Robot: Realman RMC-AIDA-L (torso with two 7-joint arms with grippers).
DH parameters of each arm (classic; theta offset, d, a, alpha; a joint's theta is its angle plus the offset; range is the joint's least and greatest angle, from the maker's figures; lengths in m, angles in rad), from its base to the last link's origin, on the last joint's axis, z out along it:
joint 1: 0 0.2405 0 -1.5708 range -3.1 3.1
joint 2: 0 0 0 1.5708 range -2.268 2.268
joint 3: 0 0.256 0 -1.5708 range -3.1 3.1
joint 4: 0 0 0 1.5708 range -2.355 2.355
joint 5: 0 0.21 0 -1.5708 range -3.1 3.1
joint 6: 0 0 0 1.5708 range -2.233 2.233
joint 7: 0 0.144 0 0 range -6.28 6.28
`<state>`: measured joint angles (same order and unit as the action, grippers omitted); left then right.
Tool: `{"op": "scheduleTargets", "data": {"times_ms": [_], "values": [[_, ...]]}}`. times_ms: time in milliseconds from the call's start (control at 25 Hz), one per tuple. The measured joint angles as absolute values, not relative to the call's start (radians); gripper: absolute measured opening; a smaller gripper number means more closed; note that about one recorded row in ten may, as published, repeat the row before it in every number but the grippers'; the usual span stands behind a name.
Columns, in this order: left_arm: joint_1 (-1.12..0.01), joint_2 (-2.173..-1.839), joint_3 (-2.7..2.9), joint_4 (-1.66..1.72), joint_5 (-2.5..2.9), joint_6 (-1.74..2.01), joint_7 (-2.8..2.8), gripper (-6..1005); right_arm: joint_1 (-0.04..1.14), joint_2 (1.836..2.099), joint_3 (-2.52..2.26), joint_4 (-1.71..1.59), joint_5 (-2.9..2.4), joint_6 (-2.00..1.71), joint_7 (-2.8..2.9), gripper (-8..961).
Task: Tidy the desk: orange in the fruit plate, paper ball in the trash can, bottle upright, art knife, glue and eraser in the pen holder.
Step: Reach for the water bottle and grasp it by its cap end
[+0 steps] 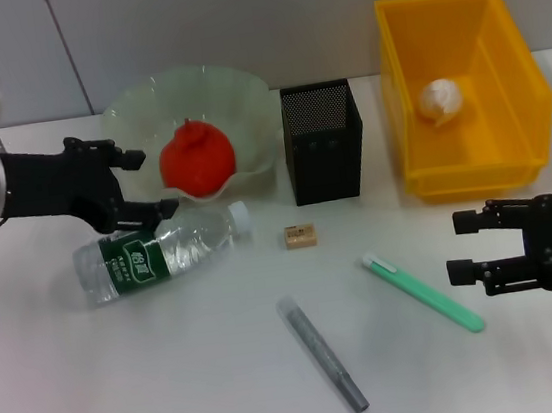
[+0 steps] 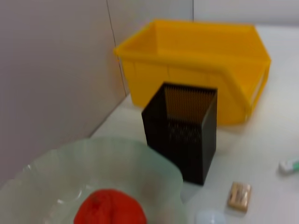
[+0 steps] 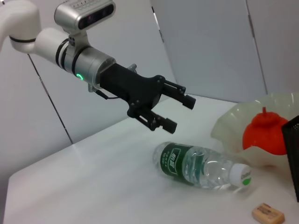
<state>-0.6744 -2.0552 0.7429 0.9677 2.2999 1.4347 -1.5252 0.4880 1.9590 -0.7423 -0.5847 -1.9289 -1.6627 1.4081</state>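
Left claw [image 1: 145, 185] and right claw [image 1: 462, 246] agape

White desk [image 1: 176, 380] against pale grey panelled wall [image 1: 233, 20], dark seams.

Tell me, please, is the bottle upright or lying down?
Lying down: the bottle rests on its side, cap toward the eraser.

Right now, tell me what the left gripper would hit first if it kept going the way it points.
Probably the fruit plate holding the orange. The open left gripper points at them, above the lying bottle. Depth is unclear; it could pass over the plate's rim.
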Motion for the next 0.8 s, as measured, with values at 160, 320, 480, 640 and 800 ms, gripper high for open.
{"op": "scheduleTargets", "data": {"times_ms": [160,320,480,640,800], "values": [[-0.702,-2.066,0.777,0.982,2.388,1.421,-1.538,785,0.488,1.959,-0.741,-0.584,-1.927,-1.656,1.41,839],[-0.714,-2.066,0.811,0.999,2.402,1.422,-1.572,784,0.489,1.959,-0.741,-0.584,-1.926,-1.651,1.411,839],[-0.725,-2.066,0.862,1.027,2.459,1.423,-1.634,784,0.492,1.959,-0.74,-0.584,-1.925,-1.65,1.412,839],[-0.743,-2.066,0.926,1.041,2.539,1.42,-1.707,783,0.494,1.959,-0.73,-0.584,-1.924,-1.649,1.413,839],[-0.755,-2.069,0.965,1.039,2.583,1.403,-1.746,782,0.495,1.96,-0.73,-0.584,-1.924,-1.649,1.413,839]]}}
